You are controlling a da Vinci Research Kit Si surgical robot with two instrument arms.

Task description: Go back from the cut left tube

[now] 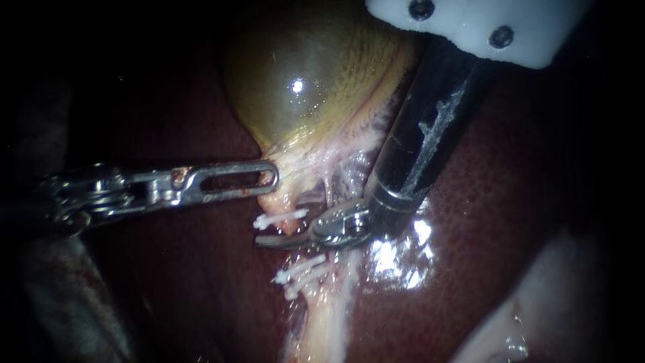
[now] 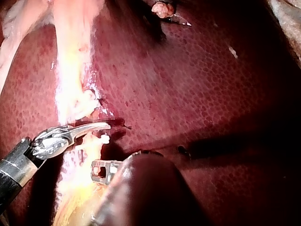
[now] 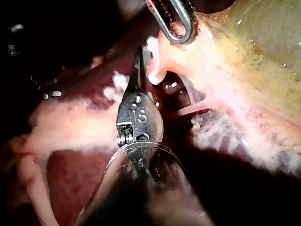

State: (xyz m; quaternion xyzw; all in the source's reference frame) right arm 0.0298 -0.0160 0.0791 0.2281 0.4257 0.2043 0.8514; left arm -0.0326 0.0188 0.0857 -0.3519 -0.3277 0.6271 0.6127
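The left instrument (image 1: 270, 176) reaches in across the dark liver (image 1: 484, 202); its jaws are closed on the pale neck of the gallbladder (image 1: 302, 81), drawing it sideways; just below that grip hangs the upper stump of the cut left tube (image 1: 283, 200), a white clip (image 1: 279, 218) across it; the tube's lower end lies apart, carrying more white clips (image 1: 299, 269); the right instrument (image 1: 262, 243) comes down from the upper right, its curved blades lying together with nothing between them, resting in the gap between the two clipped ends.
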